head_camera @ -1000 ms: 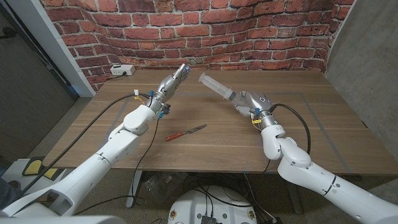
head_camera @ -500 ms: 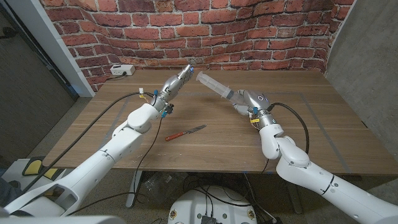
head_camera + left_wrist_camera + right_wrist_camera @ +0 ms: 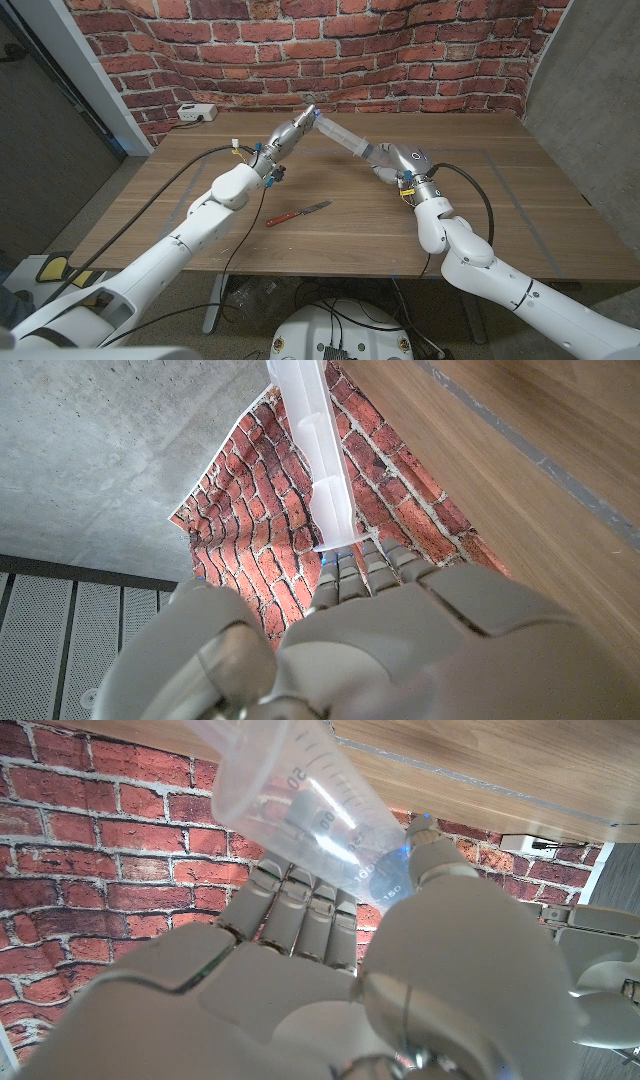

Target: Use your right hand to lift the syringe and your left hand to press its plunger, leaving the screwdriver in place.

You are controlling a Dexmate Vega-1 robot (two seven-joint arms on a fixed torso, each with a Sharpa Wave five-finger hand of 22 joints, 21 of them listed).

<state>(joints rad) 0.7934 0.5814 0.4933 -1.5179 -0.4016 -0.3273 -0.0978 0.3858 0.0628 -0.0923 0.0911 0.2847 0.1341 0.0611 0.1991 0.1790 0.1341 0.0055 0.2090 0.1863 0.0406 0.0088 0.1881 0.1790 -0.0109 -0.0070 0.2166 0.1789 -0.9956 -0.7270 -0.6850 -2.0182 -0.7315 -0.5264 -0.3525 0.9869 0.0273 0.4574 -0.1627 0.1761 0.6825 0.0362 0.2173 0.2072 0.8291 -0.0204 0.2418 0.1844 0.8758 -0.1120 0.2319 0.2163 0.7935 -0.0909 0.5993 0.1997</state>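
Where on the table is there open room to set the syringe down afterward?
Bare wood lies right of the right hand, toward the wooden table's far edge. The left side holds a cable. The middle is crowded: the red-handled knife under the clear plastic syringe, the left hand at its plunger.

Sitting in front of a red brick wall: wooden table with faint tape lines marking its top. Lying at the table's far left corner against the wall: white power strip. Standing at the left: grey panel with white frame. Rising at the right: concrete wall.
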